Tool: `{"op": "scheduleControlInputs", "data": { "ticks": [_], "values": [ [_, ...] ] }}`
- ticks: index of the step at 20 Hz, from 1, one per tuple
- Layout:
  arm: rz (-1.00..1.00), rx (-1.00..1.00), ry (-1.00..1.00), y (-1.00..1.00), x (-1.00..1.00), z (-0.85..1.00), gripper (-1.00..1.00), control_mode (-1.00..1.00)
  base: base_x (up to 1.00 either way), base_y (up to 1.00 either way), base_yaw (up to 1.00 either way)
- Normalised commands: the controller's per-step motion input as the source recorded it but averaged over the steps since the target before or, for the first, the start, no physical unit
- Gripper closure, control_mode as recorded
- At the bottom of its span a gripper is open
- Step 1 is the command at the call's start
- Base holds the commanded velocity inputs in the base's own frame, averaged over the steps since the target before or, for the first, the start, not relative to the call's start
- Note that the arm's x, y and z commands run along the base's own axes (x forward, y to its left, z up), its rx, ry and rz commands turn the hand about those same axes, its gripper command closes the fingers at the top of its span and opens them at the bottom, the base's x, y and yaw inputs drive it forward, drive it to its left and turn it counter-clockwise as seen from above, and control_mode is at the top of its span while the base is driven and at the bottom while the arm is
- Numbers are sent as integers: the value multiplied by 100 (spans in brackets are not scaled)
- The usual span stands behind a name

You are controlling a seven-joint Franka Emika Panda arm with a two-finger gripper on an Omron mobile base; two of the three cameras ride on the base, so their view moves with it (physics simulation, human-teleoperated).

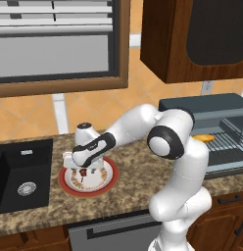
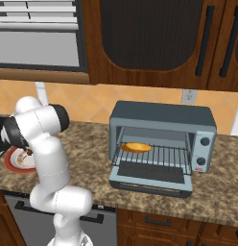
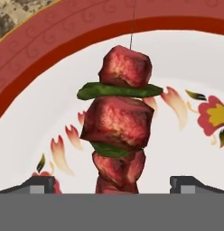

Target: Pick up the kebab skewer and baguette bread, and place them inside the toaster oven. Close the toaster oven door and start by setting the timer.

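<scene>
The kebab skewer [image 3: 117,131], red meat chunks with green slices, lies on a white plate with a red rim [image 1: 109,180]. My gripper [image 3: 116,182] hangs low over it, open, with one fingertip [image 3: 41,184] on each side of the skewer's lower end and not touching it. From the left base view the hand covers most of the skewer [image 1: 83,172]. The baguette bread [image 2: 136,147] lies on the wire rack inside the toaster oven [image 2: 164,115]. The toaster oven door [image 2: 152,178] is folded down flat, open.
A black sink [image 1: 23,171] sits left of the plate. The speckled counter [image 1: 138,171] runs between plate and oven. A dark brown wall cabinet [image 1: 192,39] hangs above the oven. Two knobs [image 2: 204,141] are on the oven's right panel.
</scene>
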Motion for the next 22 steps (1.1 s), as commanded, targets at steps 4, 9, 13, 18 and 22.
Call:
{"op": "scheduleControlInputs", "data": {
  "ticks": [4,9,13,18,22],
  "values": [
    [0,0,0,4,0,-26,100,-100,0,0,0],
    [0,0,0,0,0,-18,100,-100,0,0,0],
    [0,0,0,0,0,-35,100,-100,0,0,0],
    [0,2,0,-3,0,-8,100,-100,0,0,0],
    [0,1,0,-4,0,-6,100,-100,0,0,0]
  ]
}}
